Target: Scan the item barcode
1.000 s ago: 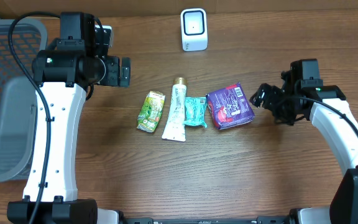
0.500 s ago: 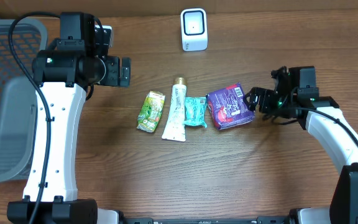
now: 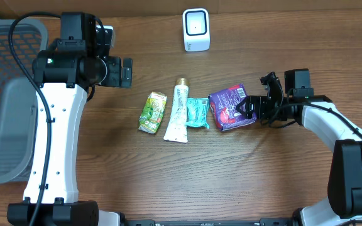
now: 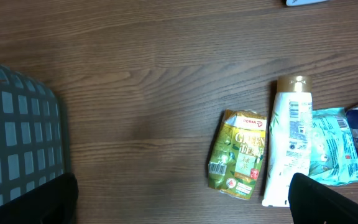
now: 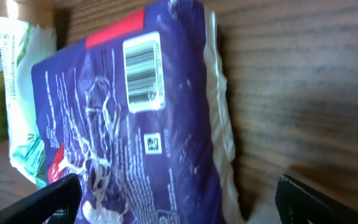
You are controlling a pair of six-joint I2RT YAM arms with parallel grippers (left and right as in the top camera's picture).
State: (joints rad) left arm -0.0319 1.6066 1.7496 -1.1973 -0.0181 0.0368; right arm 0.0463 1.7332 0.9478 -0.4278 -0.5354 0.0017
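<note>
Sliding in leftward since a second ago, my right hand is now wide open and empty at the purple pack's right edge on the surface, barcode up, lined up to grab it for the scanner, left hand parked open.

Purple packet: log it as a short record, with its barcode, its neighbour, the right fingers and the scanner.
purple packet: lying flat, right end of the row
barcode: white label, facing up
neighbour: teal packet, on its left
right fingers: open, at the packet's right edge, not gripping
white scanner: behind the row, apart
</note>
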